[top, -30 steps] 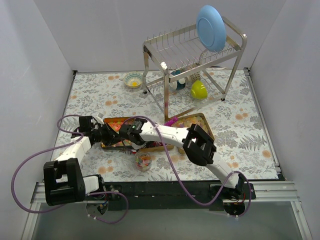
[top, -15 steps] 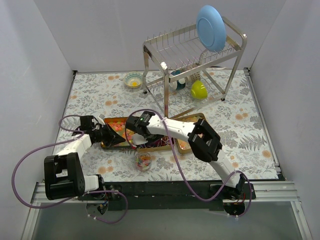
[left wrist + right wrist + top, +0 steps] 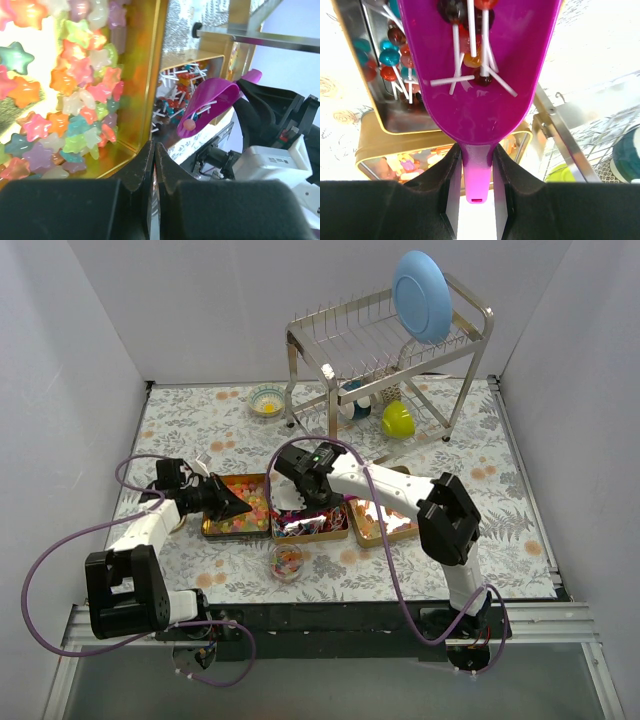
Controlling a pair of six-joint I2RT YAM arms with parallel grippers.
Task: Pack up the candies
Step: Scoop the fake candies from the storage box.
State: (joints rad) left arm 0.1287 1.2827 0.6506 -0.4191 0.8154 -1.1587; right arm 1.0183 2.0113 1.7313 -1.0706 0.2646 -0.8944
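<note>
Star-shaped gummy candies (image 3: pixel 75 95) in pink, orange and green fill the left gold tin (image 3: pixel 216 527). Lollipop candies (image 3: pixel 176 92) with white sticks lie in the middle tin (image 3: pixel 312 534). My right gripper (image 3: pixel 476 150) is shut on the handle of a purple scoop (image 3: pixel 480 85). The scoop carries several lollipops (image 3: pixel 470 30) and hangs over the middle tin (image 3: pixel 390 120). In the top view the right gripper (image 3: pixel 303 483) sits above that tin. My left gripper (image 3: pixel 154 150) is shut, its tips over the right part of the star tin (image 3: pixel 137 100). It shows at the tin's right end (image 3: pixel 238 509).
A third gold tin (image 3: pixel 385 523) stands to the right. A small clear bowl of candies (image 3: pixel 287 562) sits in front of the tins. Behind stand a metal dish rack (image 3: pixel 380 350) with a blue plate (image 3: pixel 422 295), a green cup (image 3: pixel 398 420) and a small bowl (image 3: pixel 266 400).
The right arm has turned the loaded scoop while staying above the middle tin. The left gripper has risen slightly above its tin.
</note>
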